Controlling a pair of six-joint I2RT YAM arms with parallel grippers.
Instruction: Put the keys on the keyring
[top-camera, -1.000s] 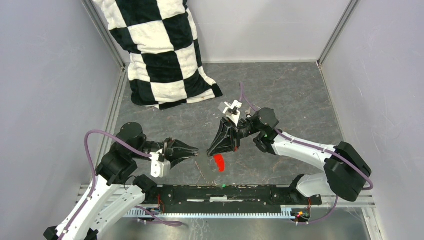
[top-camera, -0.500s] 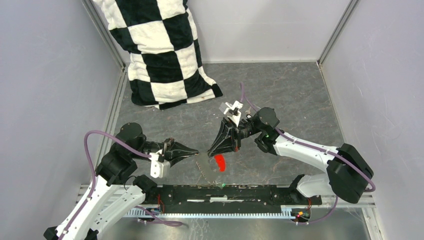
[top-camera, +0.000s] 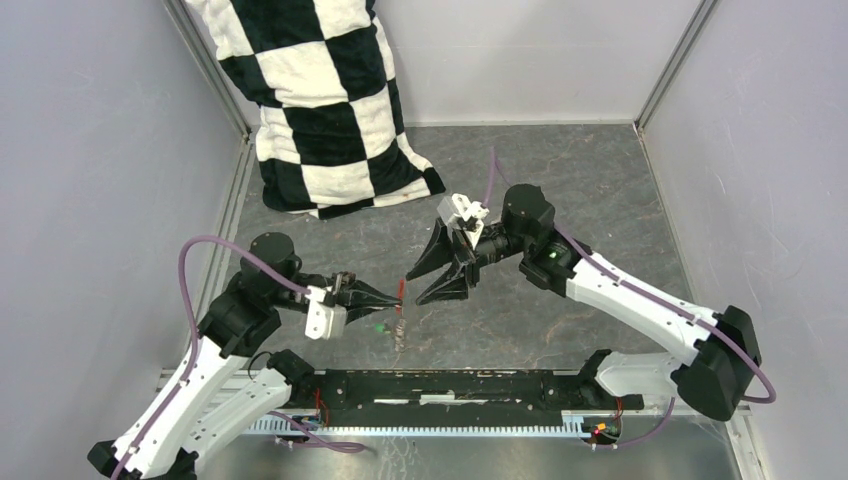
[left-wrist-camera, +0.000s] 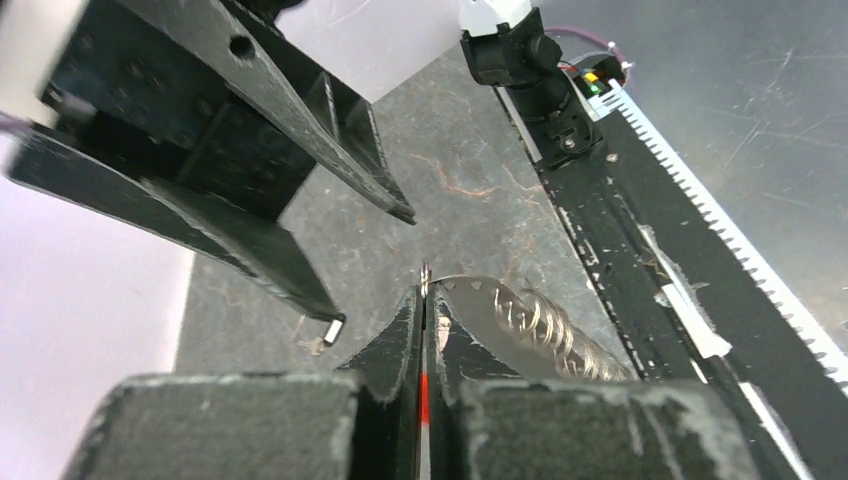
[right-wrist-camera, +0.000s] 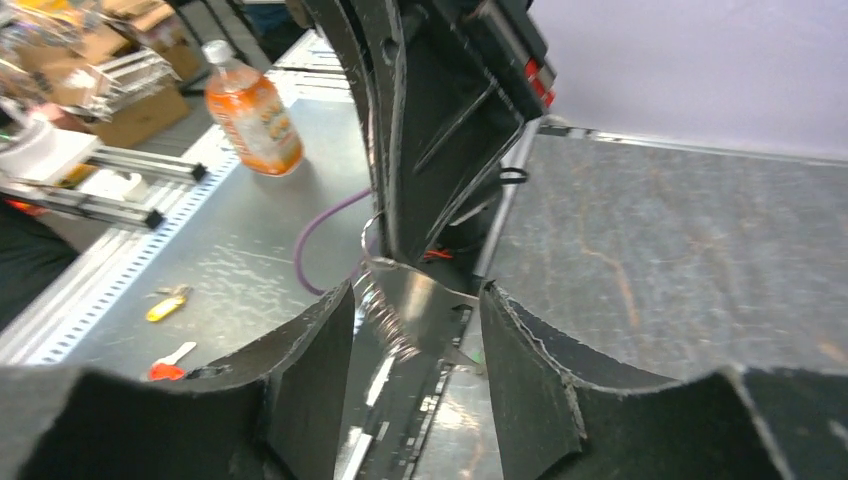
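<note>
**Keyring clamped in the left hand, right hand spread open just beside it**

A black-and-white checkered cloth (top-camera: 325, 100) is propped in the far left corner of the grey tabletop (top-camera: 580, 180). Both arms are reached inward, so that the two hands are brought nearly tip to tip near the middle of the tabletop.

The left hand (top-camera: 398, 296) is clenched. In the left wrist view its fingers (left-wrist-camera: 400, 340) are pressed together on a thin red sliver, the red plastic piece of the keyring (top-camera: 402, 290). The thin ring is seen poking out just past those fingertips, and the grey-brown strip (left-wrist-camera: 530, 320) is hung down from it towards the tabletop.

The right hand (top-camera: 413, 289) is released, its jaws spread wide with nothing held. The keyring lies just in front of that open gap. In the right wrist view the strip is framed between the two right fingers (right-wrist-camera: 310, 370), but contact cannot be told.

A green key tag (top-camera: 381, 326) is seen just below the left hand, near the strip. Whether it is on the ring cannot be told.
</note>
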